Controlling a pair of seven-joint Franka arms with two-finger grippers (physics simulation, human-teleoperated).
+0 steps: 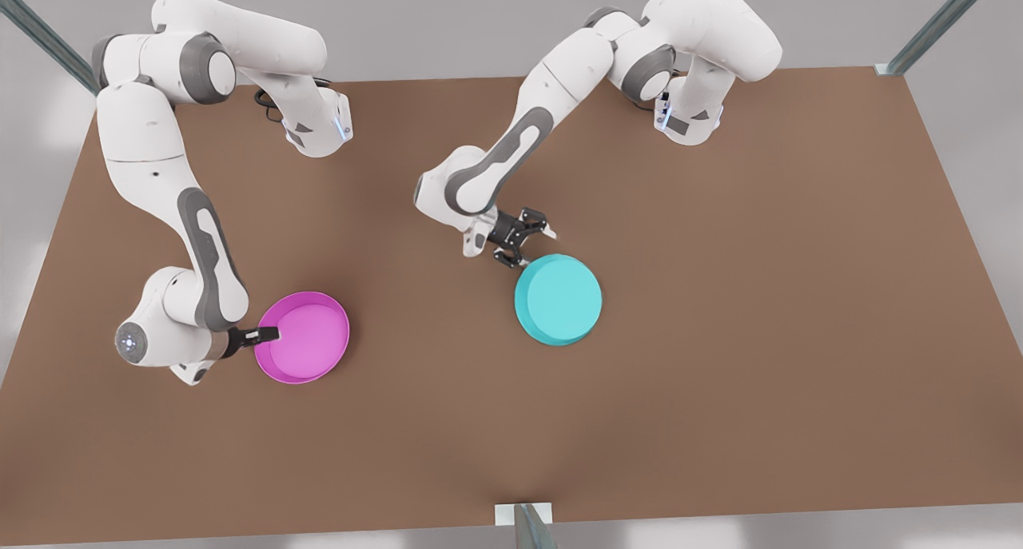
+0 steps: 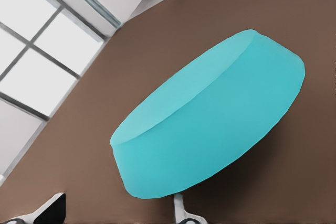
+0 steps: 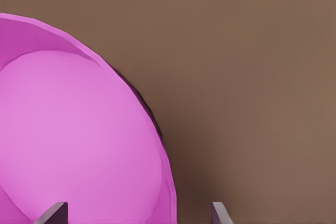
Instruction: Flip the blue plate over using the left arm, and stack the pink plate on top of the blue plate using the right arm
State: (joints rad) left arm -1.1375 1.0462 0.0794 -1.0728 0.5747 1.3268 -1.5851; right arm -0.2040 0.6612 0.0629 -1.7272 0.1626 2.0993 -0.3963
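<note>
**Blue plate base-up, pink plate at the right claw**

The blue plate is upside down but still tilted, not yet settled on the brown table, flat base up. The left gripper sits just beside its far rim, fingers spread, gripping nothing. On the front view's left, the pink plate rests rim-up, well apart from the blue one. The right gripper is at its edge, its 2 fingers spread astride the rim.
</note>
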